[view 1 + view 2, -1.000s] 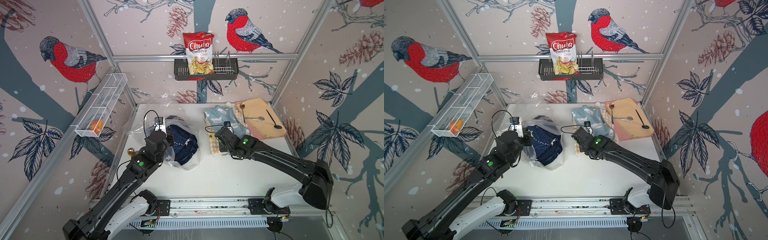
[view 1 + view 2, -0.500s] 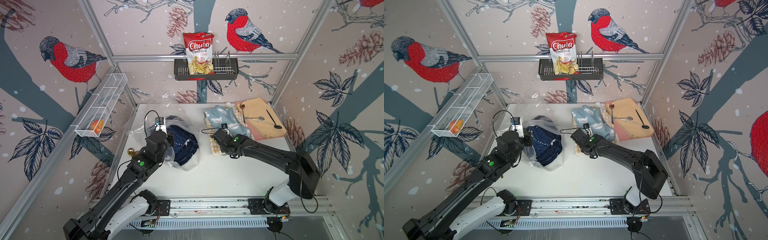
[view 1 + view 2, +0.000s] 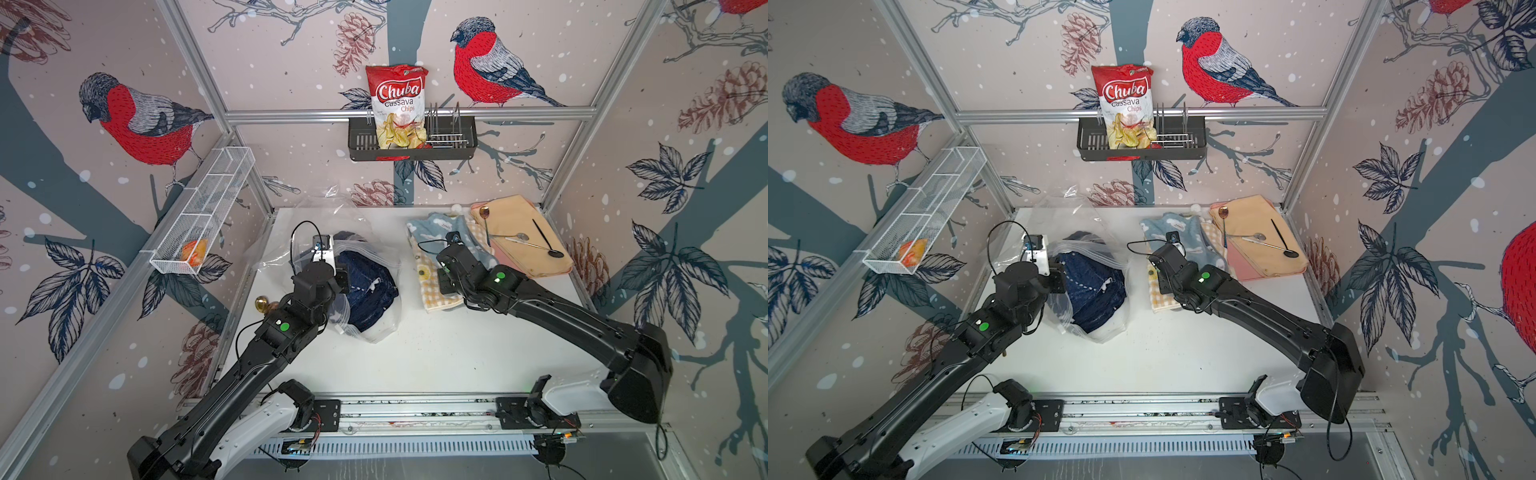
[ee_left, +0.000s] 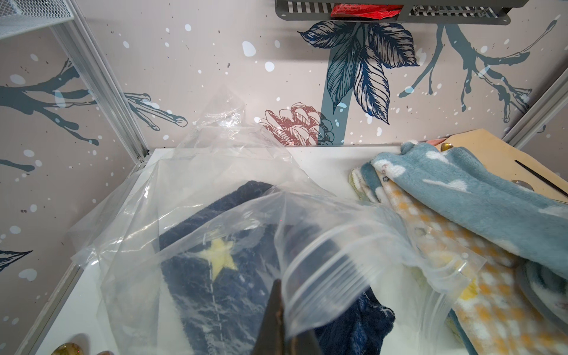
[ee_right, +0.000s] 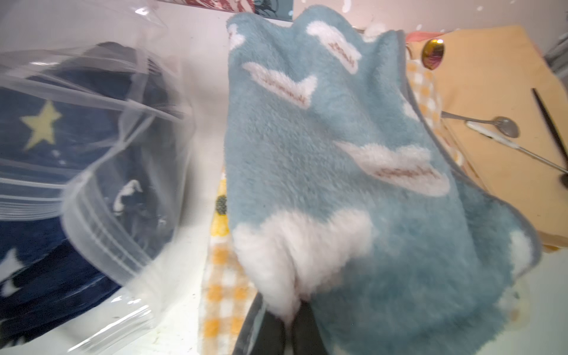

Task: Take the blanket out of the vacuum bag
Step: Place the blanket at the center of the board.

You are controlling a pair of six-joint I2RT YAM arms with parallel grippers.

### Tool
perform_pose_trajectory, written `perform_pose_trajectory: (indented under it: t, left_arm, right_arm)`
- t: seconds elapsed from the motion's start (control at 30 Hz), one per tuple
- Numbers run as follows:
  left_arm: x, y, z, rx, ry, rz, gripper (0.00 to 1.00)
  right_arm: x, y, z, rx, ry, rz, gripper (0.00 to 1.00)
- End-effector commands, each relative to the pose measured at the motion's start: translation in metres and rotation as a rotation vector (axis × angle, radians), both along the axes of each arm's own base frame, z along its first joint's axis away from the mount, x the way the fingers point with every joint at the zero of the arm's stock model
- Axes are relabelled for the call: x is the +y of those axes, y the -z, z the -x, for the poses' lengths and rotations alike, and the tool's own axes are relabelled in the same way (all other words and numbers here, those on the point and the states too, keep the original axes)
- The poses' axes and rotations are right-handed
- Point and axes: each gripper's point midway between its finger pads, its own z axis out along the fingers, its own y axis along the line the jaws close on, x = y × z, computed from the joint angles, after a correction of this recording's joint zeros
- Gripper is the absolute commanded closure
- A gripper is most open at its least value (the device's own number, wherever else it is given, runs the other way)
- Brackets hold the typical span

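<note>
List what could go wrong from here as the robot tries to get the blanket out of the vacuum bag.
1. The right gripper is shut on the light blue cloud cloth, which lies outside the vacuum bag, while the navy blanket sits inside; pulling may move the wrong fabric.
2. The left gripper pinches only the bag's zip edge; the slick plastic might slip, or the whole bag may drag along.
</note>
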Motion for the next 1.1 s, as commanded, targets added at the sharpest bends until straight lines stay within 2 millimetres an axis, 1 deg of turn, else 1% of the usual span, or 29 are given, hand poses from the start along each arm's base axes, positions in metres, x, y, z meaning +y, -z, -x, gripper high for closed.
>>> perform_pose_trajectory:
  t: [0.0, 0.07, 0.13, 0.27, 0.3, 0.33, 0.4, 0.43, 0.47, 0.57, 0.63, 0.7, 0.8, 0.87, 0.93, 1.0, 1.07]
  left_arm:
    - [-0.003, -0.014, -0.003, -0.052, 0.008, 0.034, 1.0]
    - [-0.003, -0.014, -0.003, -0.052, 0.009, 0.035, 1.0]
    - [-0.003, -0.014, -0.003, -0.052, 0.01, 0.035, 1.0]
    - [-0.004, -0.014, -0.003, -0.051, 0.014, 0.034, 1.0]
    - [-0.004, -0.014, -0.003, -0.051, 0.013, 0.034, 1.0]
    - [-0.004, -0.013, -0.003, -0.05, 0.014, 0.034, 1.0]
    - [-0.005, -0.013, -0.003, -0.048, 0.018, 0.034, 1.0]
    - [-0.006, -0.012, -0.004, -0.047, 0.022, 0.033, 1.0]
    - [-0.007, -0.011, -0.004, -0.042, 0.025, 0.032, 1.0]
    - [-0.009, -0.011, -0.005, -0.036, 0.032, 0.03, 1.0]
    - [-0.008, -0.011, -0.005, -0.037, 0.031, 0.031, 1.0]
    - [-0.008, -0.012, -0.004, -0.042, 0.033, 0.034, 1.0]
    - [-0.008, -0.013, -0.004, -0.043, 0.035, 0.037, 1.0]
    - [-0.009, -0.013, -0.004, -0.041, 0.038, 0.04, 1.0]
    - [-0.009, -0.013, -0.004, -0.041, 0.04, 0.04, 1.0]
    - [-0.01, -0.012, -0.004, -0.04, 0.04, 0.041, 1.0]
    - [-0.01, -0.011, -0.004, -0.038, 0.041, 0.041, 1.0]
  right_arm:
    - [0.032, -0.005, 0.005, 0.047, -0.111, -0.105, 1.0]
    - [0.043, -0.001, 0.006, 0.079, -0.139, -0.128, 1.0]
    - [0.052, 0.006, 0.005, 0.114, -0.158, -0.136, 1.0]
    - [0.06, 0.037, 0.0, 0.202, -0.166, -0.146, 1.0]
    - [0.058, 0.044, -0.003, 0.217, -0.151, -0.152, 0.96]
    - [0.057, 0.047, -0.005, 0.228, -0.14, -0.16, 0.87]
    - [0.055, 0.047, -0.009, 0.242, -0.134, -0.198, 0.72]
    - [0.054, 0.043, -0.009, 0.242, -0.134, -0.214, 0.61]
    - [0.054, 0.034, -0.01, 0.231, -0.136, -0.234, 0.51]
    - [0.047, 0.008, -0.008, 0.194, -0.133, -0.298, 0.37]
    - [0.035, -0.012, -0.009, 0.157, -0.111, -0.338, 0.35]
    - [0.013, -0.025, -0.012, 0.13, -0.06, -0.365, 0.34]
    - [-0.037, -0.036, -0.025, 0.069, 0.065, -0.427, 0.31]
    - [-0.077, -0.03, -0.032, 0.055, 0.162, -0.469, 0.3]
    - [-0.105, -0.019, -0.035, 0.076, 0.219, -0.518, 0.29]
    - [-0.118, -0.007, -0.034, 0.101, 0.224, -0.566, 0.28]
    - [-0.118, 0.002, -0.031, 0.129, 0.195, -0.601, 0.28]
